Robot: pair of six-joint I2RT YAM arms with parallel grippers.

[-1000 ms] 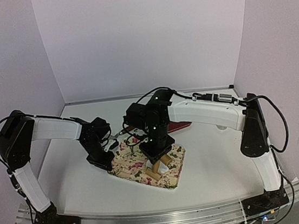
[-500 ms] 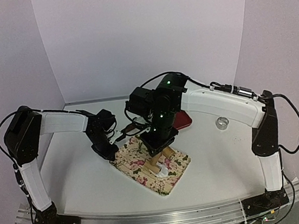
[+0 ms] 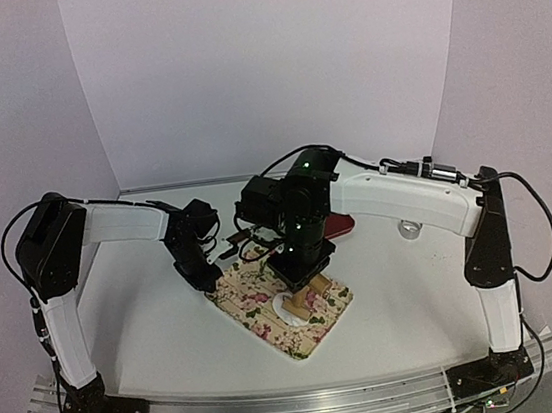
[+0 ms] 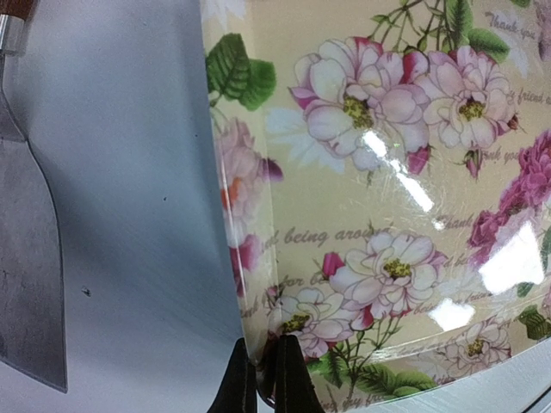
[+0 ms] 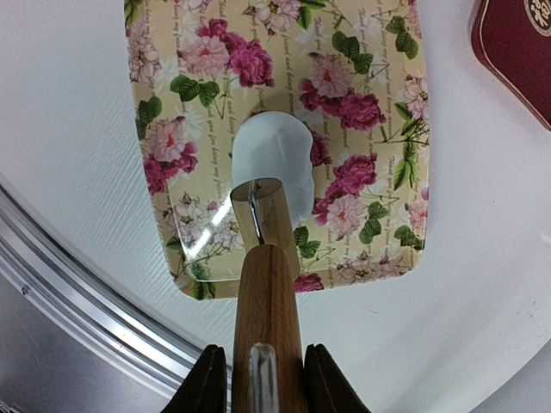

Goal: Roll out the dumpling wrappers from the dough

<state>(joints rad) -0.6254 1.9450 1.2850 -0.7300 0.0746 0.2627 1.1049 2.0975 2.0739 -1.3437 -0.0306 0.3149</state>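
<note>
A white oval piece of dough (image 5: 269, 159) lies pressed flattish in the middle of a floral tray (image 5: 370, 103). A wooden rolling pin (image 5: 265, 292) points down at it, its roller end (image 5: 261, 215) resting on the dough's near edge. My right gripper (image 5: 261, 379) is shut on the pin's handle. From above, the pin (image 3: 307, 288) slants over the dough (image 3: 293, 307). My left gripper (image 4: 263, 383) is shut, pinching the floral tray's rim (image 4: 250, 258) at its far left corner (image 3: 211, 283). Dumpling wrappers are out of view.
A red tray (image 3: 336, 223) with a gold emblem sits behind the floral tray, partly hidden by the right arm. A shiny metal ring (image 3: 410, 227) lies to its right. A metal scraper blade (image 4: 26, 284) lies on the table left of the floral tray.
The left gripper has shifted right and back, turning the floral tray with it. The right arm has swung, moving the rolling pin across the dough.
</note>
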